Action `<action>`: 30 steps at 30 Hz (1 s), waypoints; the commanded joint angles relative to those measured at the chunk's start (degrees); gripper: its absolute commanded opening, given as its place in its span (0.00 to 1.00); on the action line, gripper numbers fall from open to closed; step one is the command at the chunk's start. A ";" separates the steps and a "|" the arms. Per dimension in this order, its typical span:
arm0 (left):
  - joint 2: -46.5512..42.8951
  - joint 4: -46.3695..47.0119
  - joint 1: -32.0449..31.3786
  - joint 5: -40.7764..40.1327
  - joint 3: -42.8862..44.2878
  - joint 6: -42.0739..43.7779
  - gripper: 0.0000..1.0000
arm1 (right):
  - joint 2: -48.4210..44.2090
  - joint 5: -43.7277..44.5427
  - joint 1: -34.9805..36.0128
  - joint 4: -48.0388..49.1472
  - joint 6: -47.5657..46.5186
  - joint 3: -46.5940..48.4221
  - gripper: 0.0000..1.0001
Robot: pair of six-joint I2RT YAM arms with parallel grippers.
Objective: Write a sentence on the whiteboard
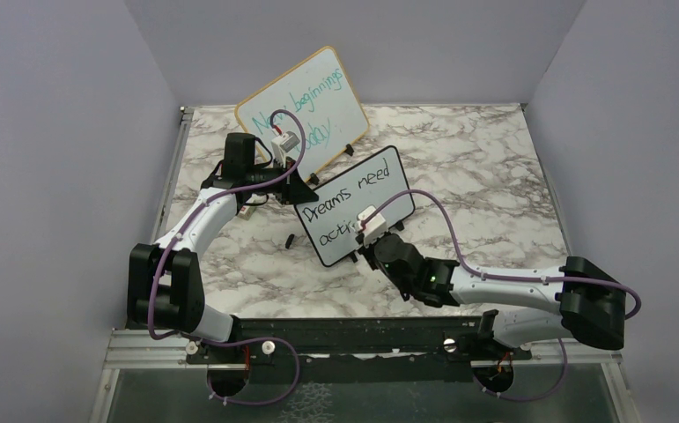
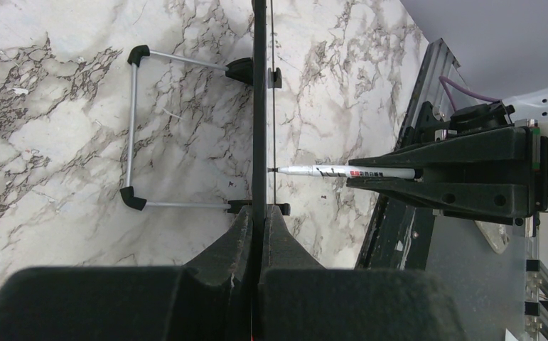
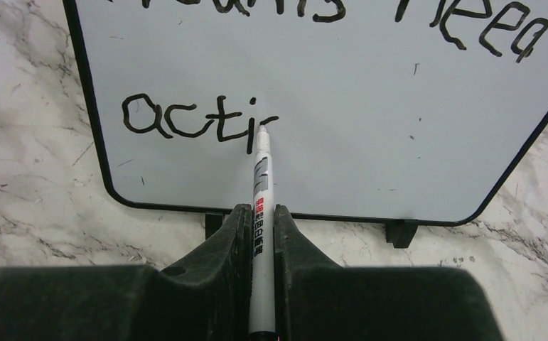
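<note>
The small black-framed whiteboard [image 1: 380, 181] stands tilted on the marble table. My left gripper [image 1: 300, 189] is shut on its upper left edge; in the left wrist view the whiteboard [image 2: 259, 85] shows edge-on between the left gripper [image 2: 259, 213] fingers. The sentence [image 3: 185, 121] reads "Dreams need" above "acti" and a short fresh stroke. My right gripper [image 3: 262, 213] is shut on a white marker [image 3: 261, 177], whose tip touches the whiteboard [image 3: 370, 142] just right of the "i". From the top view the right gripper [image 1: 375, 247] sits at the board's lower edge.
A larger wood-framed board [image 1: 318, 97] with teal handwriting leans behind the left arm. A small black piece [image 1: 291, 240] lies on the table left of the whiteboard. The whiteboard's wire stand [image 2: 132, 128] rests on the marble behind it. Grey walls close in three sides.
</note>
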 commanded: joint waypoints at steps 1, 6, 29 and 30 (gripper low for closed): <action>1.22 -3.53 -0.24 -0.34 0.30 1.21 0.00 | 0.03 -2.74 -0.16 -1.91 0.40 -0.59 0.00; 1.22 -3.62 -0.24 -0.32 0.30 1.29 0.00 | -0.05 -1.73 -0.21 -2.90 0.80 -1.30 0.00; 1.40 -3.62 -0.24 -0.05 0.39 1.21 0.00 | -1.24 4.57 -1.90 -2.19 1.43 -2.99 0.00; 1.44 -3.60 -0.24 0.01 0.39 1.21 0.00 | -1.33 4.62 -2.07 -1.85 1.22 -2.99 0.00</action>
